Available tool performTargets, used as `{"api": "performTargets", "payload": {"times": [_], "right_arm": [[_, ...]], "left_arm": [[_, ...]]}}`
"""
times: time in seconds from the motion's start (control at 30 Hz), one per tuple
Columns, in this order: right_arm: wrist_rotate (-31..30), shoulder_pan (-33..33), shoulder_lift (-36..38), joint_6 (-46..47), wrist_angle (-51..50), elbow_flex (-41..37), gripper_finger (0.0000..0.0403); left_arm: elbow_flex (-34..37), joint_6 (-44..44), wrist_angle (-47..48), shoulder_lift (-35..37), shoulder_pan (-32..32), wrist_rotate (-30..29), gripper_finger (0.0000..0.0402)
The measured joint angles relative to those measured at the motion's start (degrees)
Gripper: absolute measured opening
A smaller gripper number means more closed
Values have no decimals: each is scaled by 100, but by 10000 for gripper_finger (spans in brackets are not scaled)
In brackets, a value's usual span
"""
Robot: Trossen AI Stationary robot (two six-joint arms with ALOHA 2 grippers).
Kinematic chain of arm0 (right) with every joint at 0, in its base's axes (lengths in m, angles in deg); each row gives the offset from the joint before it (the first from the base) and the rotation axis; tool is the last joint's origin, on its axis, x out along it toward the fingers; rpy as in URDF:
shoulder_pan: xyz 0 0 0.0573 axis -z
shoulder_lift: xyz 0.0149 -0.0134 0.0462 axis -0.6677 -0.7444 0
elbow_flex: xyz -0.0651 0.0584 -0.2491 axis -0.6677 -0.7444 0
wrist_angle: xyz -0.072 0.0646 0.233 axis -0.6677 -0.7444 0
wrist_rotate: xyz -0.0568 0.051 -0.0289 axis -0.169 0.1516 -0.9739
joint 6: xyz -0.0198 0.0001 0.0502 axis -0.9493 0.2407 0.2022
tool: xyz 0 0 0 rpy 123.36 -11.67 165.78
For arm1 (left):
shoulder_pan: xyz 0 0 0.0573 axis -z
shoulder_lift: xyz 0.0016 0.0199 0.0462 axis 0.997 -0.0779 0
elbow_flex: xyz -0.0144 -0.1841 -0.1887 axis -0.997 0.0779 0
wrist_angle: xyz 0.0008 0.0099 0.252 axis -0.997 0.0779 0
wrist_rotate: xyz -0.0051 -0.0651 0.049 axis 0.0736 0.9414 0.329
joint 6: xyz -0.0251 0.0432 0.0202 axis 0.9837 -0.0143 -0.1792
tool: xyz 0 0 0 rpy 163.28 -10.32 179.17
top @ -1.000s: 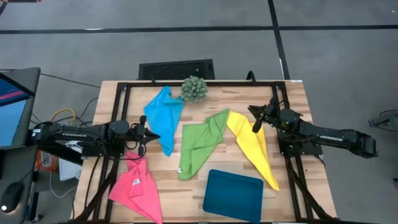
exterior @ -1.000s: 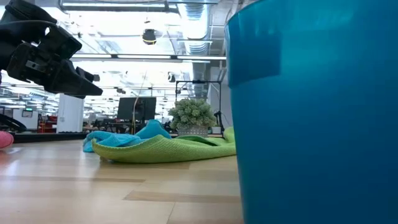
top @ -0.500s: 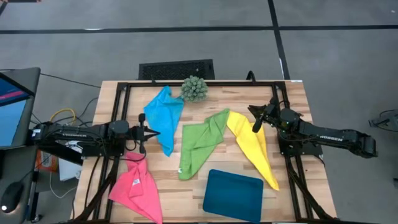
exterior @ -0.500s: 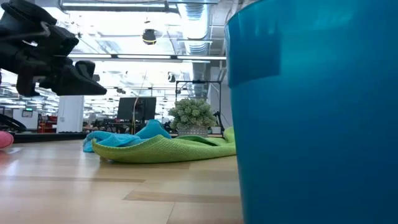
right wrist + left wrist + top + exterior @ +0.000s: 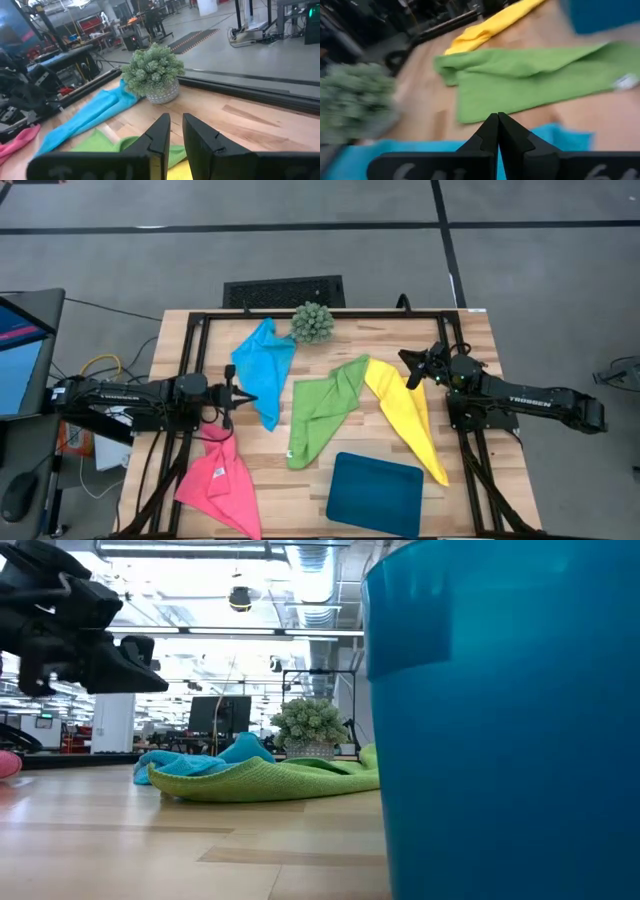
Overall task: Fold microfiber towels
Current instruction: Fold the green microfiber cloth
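On the wooden table (image 5: 470, 330) lie 4 towels, all crumpled and not folded. The blue towel (image 5: 262, 368) is at the far left part, near the small spiky plant (image 5: 312, 323) that stands at the far edge. The green towel (image 5: 322, 410) lies in the middle, and its far corner touches the yellow towel (image 5: 408, 416), which stretches in a long strip toward the near right side. The pink towel (image 5: 220, 482) is at the near left corner. A tall dark teal bin stands at the near edge, between the green towel and the yellow towel.

The left gripper (image 5: 243, 397) is above the table between the blue towel and the pink towel, just beside the near tip of the blue towel. Its jaws are fully closed, the 2 fingers (image 5: 489, 136) pressed together, and they hold nothing. In the left wrist view, the blue towel is right under the fingers and the green towel lies further ahead.

The right gripper (image 5: 409, 367) is near the far end of the yellow towel, on its right side. Its 2 fingers (image 5: 159, 132) stand a little apart, with only a narrow gap, and nothing is between them. In the right wrist view it looks toward the plant, and the yellow towel shows just below the fingers.

In the low view the bin fills the right side, and the green towel lies in front of the blue towel.
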Motion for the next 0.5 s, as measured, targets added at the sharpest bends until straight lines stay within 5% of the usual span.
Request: {"api": "performTargets", "payload": {"times": [0.13, 0.3, 0.5], "right_arm": [[-2, 0, 0, 2, -1, 0, 77], [-4, 2, 0, 2, 5, 1, 77], [-10, 2, -1, 4, 198, 0, 77]], "left_arm": [[0, 1702, -103, -2, 2, 671, 0], [-1, 3284, -742, 2, 2, 734, 0], [0, 4443, -1269, 4, 2, -349, 0]]}}
